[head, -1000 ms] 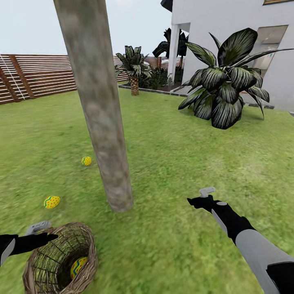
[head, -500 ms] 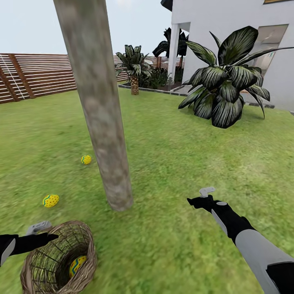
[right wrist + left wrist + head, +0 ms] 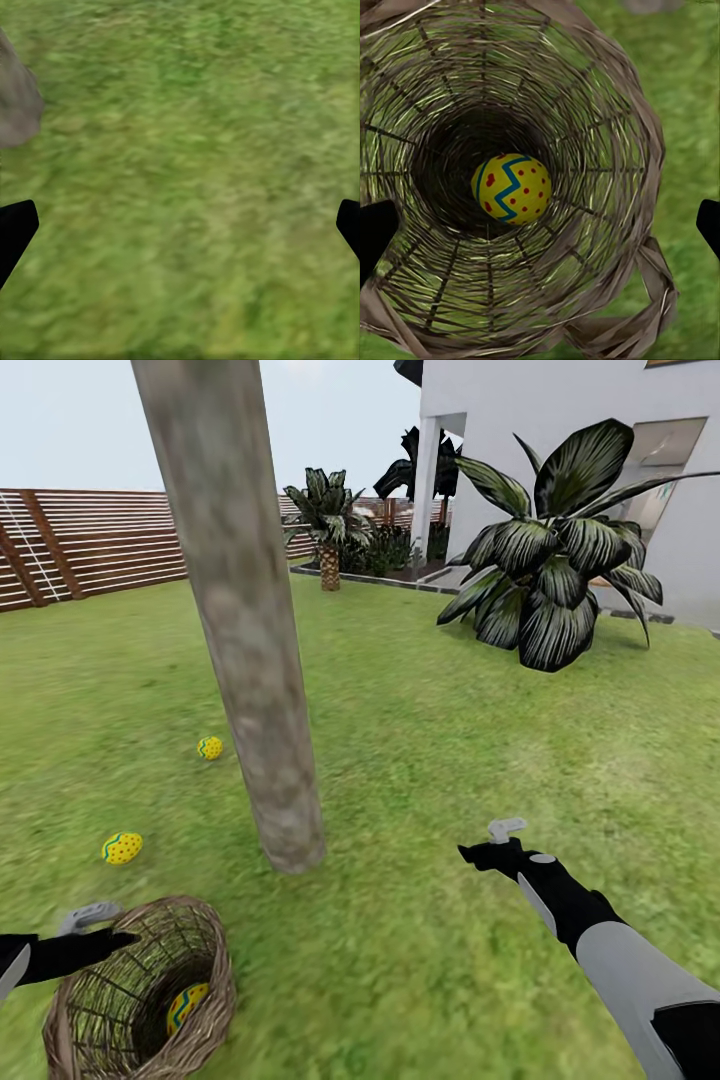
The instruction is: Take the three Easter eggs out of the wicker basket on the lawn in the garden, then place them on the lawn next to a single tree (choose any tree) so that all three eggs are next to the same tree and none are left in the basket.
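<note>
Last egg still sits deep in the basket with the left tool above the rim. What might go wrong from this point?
1. The egg lies at the bottom of the narrow wicker basket; the open left tool may snag the woven wall or tip the basket while reaching down.
2. The egg is round and smooth, so it may slip from the fingers on lifting.
3. Two eggs already lie near the tree; a dropped third could roll away across the lawn.

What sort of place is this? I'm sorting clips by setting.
Probably a house's back garden: a wide lawn, a slatted wooden fence at the far edge, a white house with broad-leaved plants beside it, and a thick tree trunk up close.
</note>
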You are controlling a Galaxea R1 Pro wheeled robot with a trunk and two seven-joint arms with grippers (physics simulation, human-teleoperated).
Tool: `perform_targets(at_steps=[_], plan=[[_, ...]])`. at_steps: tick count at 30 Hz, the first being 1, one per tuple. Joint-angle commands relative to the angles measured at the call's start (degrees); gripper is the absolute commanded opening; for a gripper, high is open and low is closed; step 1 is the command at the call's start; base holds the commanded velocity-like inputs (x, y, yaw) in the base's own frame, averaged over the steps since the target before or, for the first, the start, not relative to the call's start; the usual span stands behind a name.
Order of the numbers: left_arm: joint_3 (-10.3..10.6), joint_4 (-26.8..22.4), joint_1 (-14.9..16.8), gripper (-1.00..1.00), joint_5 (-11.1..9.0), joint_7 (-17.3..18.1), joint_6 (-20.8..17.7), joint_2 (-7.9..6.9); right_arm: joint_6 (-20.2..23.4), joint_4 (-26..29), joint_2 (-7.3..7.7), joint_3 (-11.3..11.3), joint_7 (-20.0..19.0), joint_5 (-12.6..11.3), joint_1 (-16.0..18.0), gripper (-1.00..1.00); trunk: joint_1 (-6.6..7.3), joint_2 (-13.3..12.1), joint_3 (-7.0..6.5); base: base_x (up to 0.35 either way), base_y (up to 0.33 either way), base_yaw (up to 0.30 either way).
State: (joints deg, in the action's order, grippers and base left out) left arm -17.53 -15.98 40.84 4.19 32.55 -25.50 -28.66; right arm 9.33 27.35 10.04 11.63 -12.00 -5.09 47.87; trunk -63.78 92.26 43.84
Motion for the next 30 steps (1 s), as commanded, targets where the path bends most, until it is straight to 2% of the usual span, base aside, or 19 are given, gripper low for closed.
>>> perform_targets(at_steps=[1, 4, 8, 17, 25, 30], plan=[[-0.5, -0.1, 0.0, 1.0, 0.4, 0.4, -0.4, -0.53, 0.3, 0.1, 0.07, 0.3, 0.0, -0.5, 0.0, 1.0, -0.22, 0.4, 0.23, 0.0, 0.0, 0.0], [-0.6, -0.2, 0.0, 1.0, 0.4, 0.4, -0.4, -1.89, 0.3, 0.1, -0.15, 0.3, 0.0, -0.5, 0.0, 1.0, -0.22, 0.4, 0.23, 0.0, 0.0, 0.0], [-0.6, -0.3, 0.0, 1.0, 0.4, 0.2, -0.3, -2.16, 0.3, 0.1, -0.9, 0.3, 0.0, -0.5, 0.0, 1.0, -0.22, 0.4, 0.23, 0.0, 0.0, 0.0], [-0.6, -0.4, 0.0, 1.0, 0.4, 0.0, -0.3, -2.4, 0.3, 0.1, -1.12, 0.3, 0.0, -0.5, 0.0, 1.0, -0.22, 0.4, 0.23, 0.0, 0.0, 0.0], [-0.7, -0.5, 0.0, 1.0, 0.3, 0.1, -0.3, -4.47, 0.3, 0.1, -1.21, 0.3, 0.0, -0.5, 0.0, 1.0, -0.22, 0.4, 0.23, 0.0, 0.0, 0.0], [-0.7, -0.5, 0.0, 1.0, 0.3, 0.2, -0.3, -4.8, 0.3, 0.1, -1.23, 0.3, 0.0, -0.5, 0.0, 1.0, -0.22, 0.4, 0.23, 0.0, 0.0, 0.0]])
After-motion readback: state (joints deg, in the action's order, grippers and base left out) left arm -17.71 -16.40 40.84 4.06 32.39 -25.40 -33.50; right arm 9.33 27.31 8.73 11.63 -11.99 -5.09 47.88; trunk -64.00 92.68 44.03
